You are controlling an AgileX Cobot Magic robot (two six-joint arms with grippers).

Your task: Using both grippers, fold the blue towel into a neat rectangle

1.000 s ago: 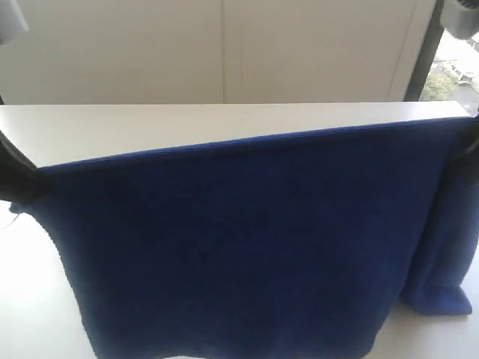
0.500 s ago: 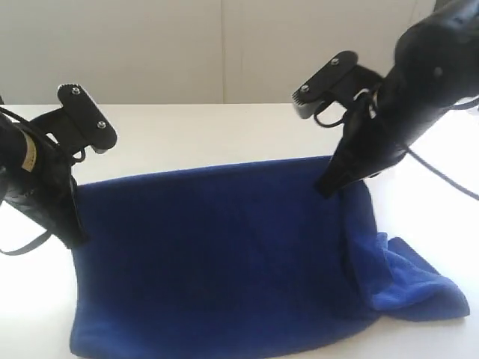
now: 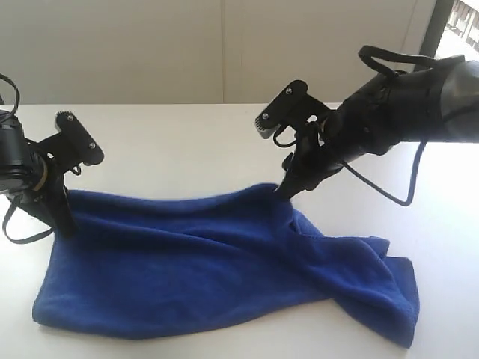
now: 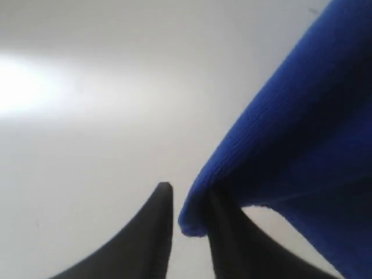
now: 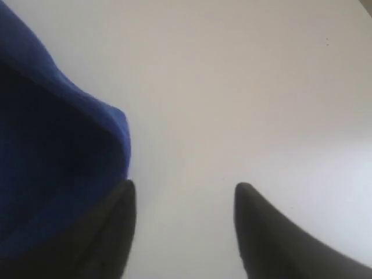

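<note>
The blue towel [image 3: 217, 269] lies rumpled on the white table [image 3: 187, 142], its right end bunched into folds. My left gripper [image 3: 65, 226] stands at the towel's far left corner. In the left wrist view that gripper [image 4: 190, 193] has its jaws a little apart; the towel's corner [image 4: 279, 133] drapes over one finger with a gap to the other. My right gripper [image 3: 284, 189] points down at the towel's far edge at its right end. In the right wrist view this gripper [image 5: 185, 186] is wide open with bare table between the fingers, the towel [image 5: 52, 145] resting against one finger.
A pale wall [image 3: 224, 45] rises behind the table's far edge, and a strip of window [image 3: 456, 22] shows at the upper right. Black cables [image 3: 389, 194] loop from the right arm above the table.
The towel hung spread high before the camera; both grippers came down and laid it on the table. Both sets of jaws have opened and let go of the towel's corners.
</note>
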